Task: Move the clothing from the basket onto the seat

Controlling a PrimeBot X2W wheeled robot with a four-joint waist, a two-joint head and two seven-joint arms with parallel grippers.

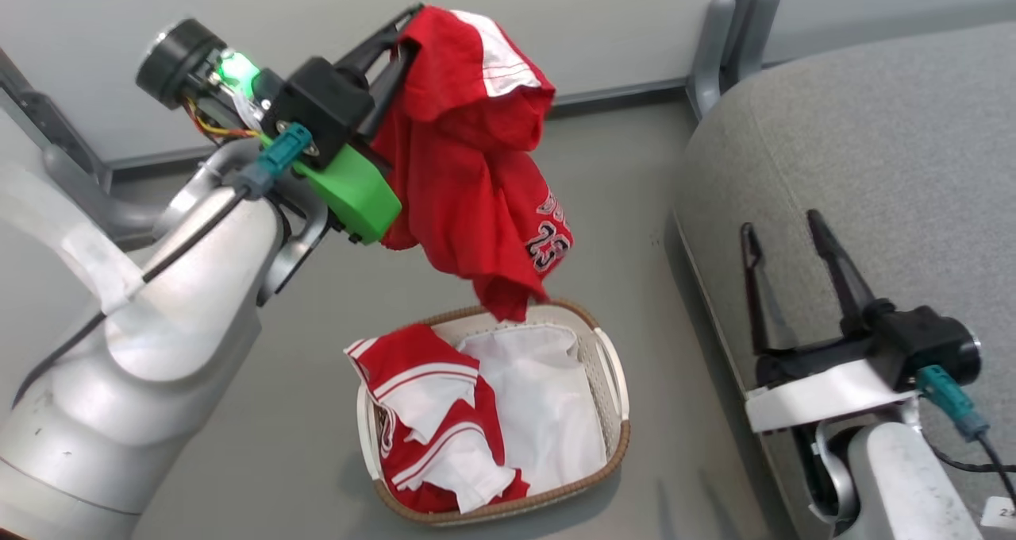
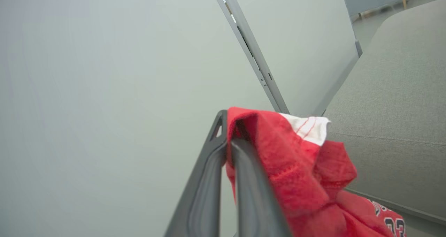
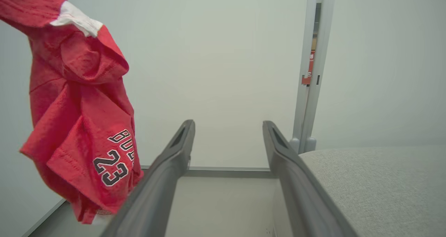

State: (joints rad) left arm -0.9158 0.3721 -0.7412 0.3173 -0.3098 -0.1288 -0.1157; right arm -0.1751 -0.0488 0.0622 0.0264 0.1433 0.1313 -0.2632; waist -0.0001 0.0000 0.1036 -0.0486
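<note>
Head view: one red garment [image 1: 468, 167] is gripped by the left pincer [image 1: 406, 25] above the basket [image 1: 611, 453], where the other garment [image 1: 429, 421] is seen. The right pincer [image 1: 782, 230] is held open near the seat [image 1: 873, 143].

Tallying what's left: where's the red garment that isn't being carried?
Head view, lower centre: the second garment lies crumpled in the left half of the basket, beside the white liner, below the carried garment in the left gripper.
</note>
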